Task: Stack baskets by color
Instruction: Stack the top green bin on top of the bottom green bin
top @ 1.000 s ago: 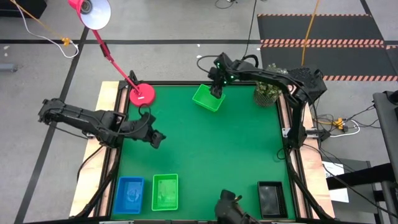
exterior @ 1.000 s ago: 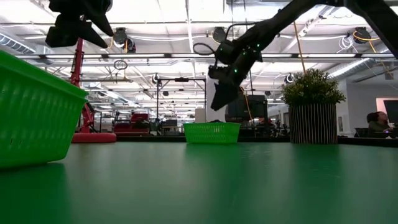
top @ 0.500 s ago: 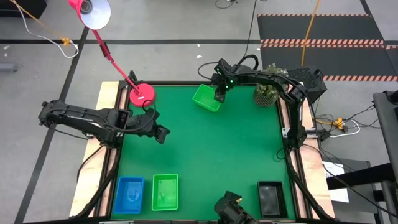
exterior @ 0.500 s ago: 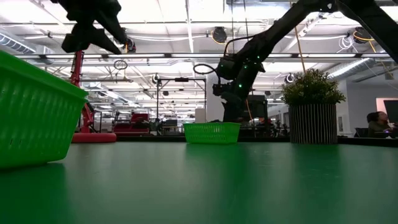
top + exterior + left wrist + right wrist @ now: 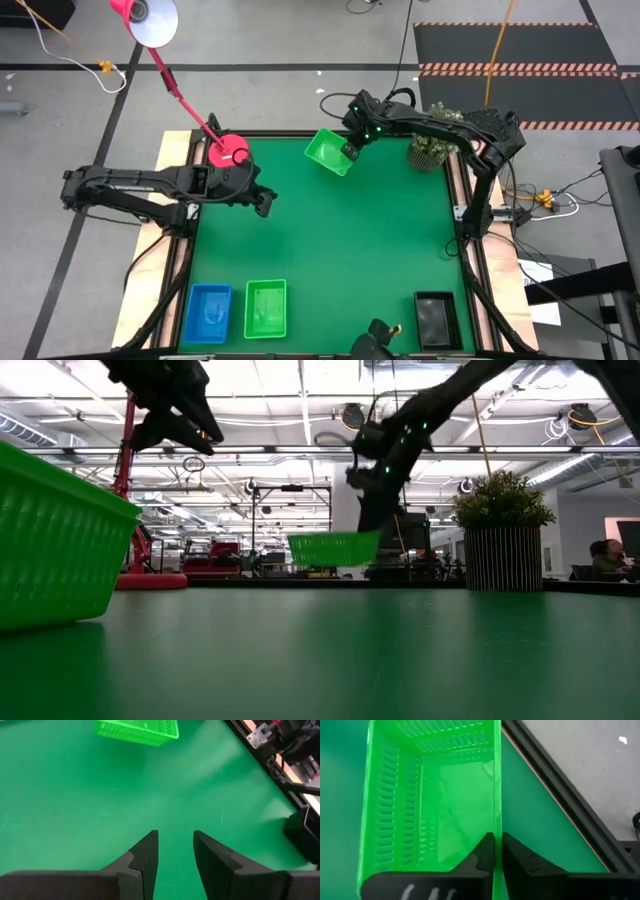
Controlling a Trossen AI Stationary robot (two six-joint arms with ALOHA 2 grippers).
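- The worktop (image 5: 330,250) is a green mat in a dark frame, with the arms reaching in from either side; a potted plant (image 5: 428,150) and a round pink lamp base (image 5: 229,152) stand at its far corners.
- Three basket piles sit along the near edge: a blue basket (image 5: 209,313) at the left, a green stack (image 5: 265,308) just beside it, and a black basket (image 5: 434,318) well apart at the right.
- The loose green basket (image 5: 331,153) is at the far edge, near the plant. In the low view it hangs tilted, with a gap showing under it, so I judge it just lifted off the mat.
- The right hand (image 5: 497,851) is pinching that basket's long side wall, one finger inside and one outside, pressed together on the thin rim.
- The left hand (image 5: 175,851) hovers over bare mat near the lamp base, fingers spread part way and holding nothing.
- The step in hand looks like handing the loose green basket to the left hand. To do it well:
- raise it high enough to clear the mat, since a one-wall grip lets the free side droop;
- turn it so a free wall faces the left hand, then hold it steady;
- let go only once the left hand has a firm grip;
- keep the right hand clear of the left arm.
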